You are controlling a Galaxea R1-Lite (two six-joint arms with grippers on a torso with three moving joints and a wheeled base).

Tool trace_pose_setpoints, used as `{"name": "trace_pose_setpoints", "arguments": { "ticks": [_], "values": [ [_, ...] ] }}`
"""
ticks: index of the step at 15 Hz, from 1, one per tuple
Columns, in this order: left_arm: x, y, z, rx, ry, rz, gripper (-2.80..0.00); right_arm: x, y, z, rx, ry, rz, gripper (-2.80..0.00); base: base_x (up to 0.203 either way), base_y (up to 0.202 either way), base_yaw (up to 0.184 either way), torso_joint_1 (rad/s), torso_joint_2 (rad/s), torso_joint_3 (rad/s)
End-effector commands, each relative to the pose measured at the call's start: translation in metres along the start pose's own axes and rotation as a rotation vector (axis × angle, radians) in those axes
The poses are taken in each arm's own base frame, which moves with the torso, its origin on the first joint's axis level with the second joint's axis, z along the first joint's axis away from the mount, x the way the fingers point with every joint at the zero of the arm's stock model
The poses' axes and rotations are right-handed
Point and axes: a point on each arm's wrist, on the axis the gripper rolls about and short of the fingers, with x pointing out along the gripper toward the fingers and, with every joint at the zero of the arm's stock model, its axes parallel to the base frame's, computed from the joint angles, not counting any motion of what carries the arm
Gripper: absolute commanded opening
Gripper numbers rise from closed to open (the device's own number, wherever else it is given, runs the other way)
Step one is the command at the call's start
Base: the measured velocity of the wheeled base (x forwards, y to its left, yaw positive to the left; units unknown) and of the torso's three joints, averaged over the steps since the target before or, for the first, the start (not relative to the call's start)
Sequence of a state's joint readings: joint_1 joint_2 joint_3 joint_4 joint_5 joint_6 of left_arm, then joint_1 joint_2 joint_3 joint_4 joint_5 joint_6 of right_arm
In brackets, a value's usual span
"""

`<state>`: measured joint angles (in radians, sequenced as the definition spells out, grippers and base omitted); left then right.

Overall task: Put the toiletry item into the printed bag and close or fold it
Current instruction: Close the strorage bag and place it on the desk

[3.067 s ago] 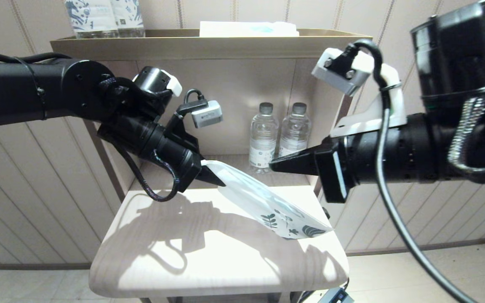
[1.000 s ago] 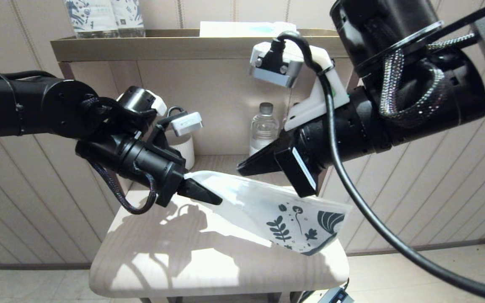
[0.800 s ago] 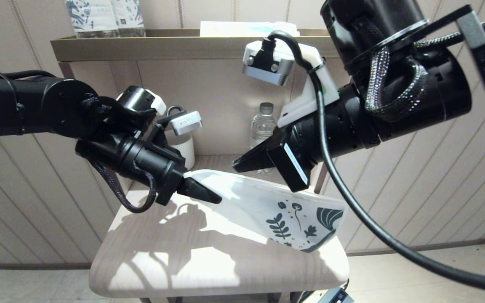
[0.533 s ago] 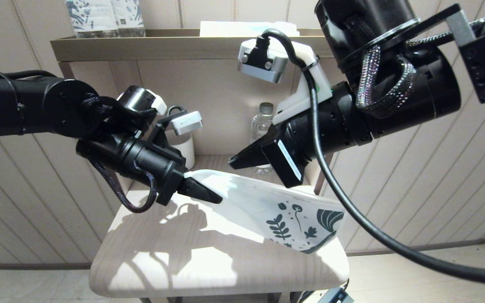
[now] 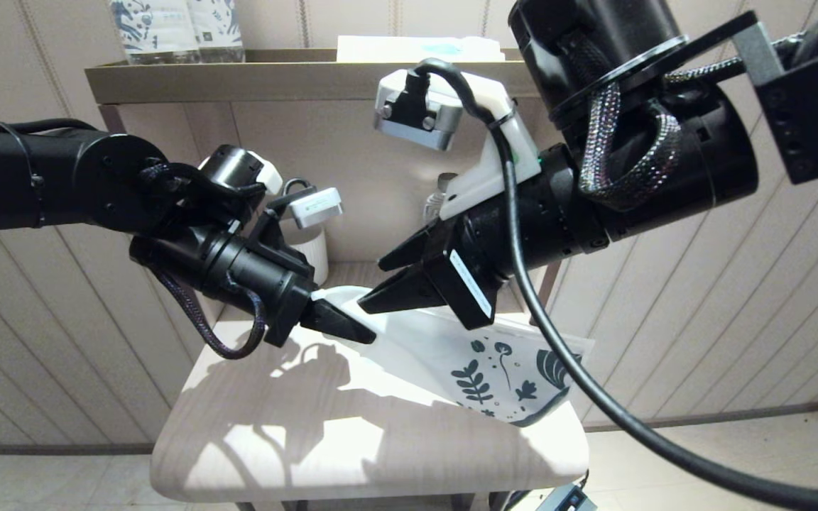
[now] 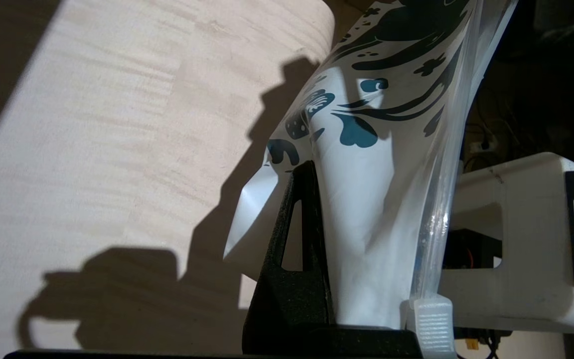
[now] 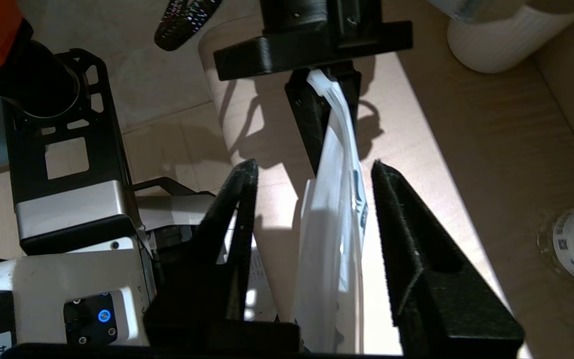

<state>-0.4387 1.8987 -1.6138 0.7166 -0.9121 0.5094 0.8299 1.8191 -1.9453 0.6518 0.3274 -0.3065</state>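
Observation:
The printed bag hangs slanted above the small table, its leaf-print end low on the right. My left gripper is shut on the bag's upper left corner. In the left wrist view the bag runs away from the black finger, with its zip strip along one edge. My right gripper is open just right of the left one. In the right wrist view its fingers stand on either side of the bag, apart from it. The toothbrush is out of view.
The light wooden table lies below the bag. A white cup and a water bottle stand in the shelf niche behind the arms. On the shelf top are blue-patterned bottles and a white and light blue packet.
My right gripper has swung left towards the held end of the bag and has opened around its upper edge. The left gripper keeps its hold and has barely moved.

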Motion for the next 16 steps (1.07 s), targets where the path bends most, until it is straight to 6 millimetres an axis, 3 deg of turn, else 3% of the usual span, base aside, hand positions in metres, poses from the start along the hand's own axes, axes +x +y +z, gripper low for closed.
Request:
{"name": "trace_pose_setpoints", "arguments": {
  "ticks": [1,16],
  "values": [
    [0.001,0.001,-0.001,-0.002,0.001,-0.006,-2.80,0.016,0.003,-0.002,-0.013,0.019,0.028,0.00,0.000,0.000,0.000,0.000,0.00,0.000],
    [0.010,0.011,-0.005,-0.025,0.020,-0.013,-2.80,0.065,-0.017,-0.010,-0.087,-0.012,0.006,0.00,0.000,0.000,0.000,0.000,0.00,0.000]
  ]
}}
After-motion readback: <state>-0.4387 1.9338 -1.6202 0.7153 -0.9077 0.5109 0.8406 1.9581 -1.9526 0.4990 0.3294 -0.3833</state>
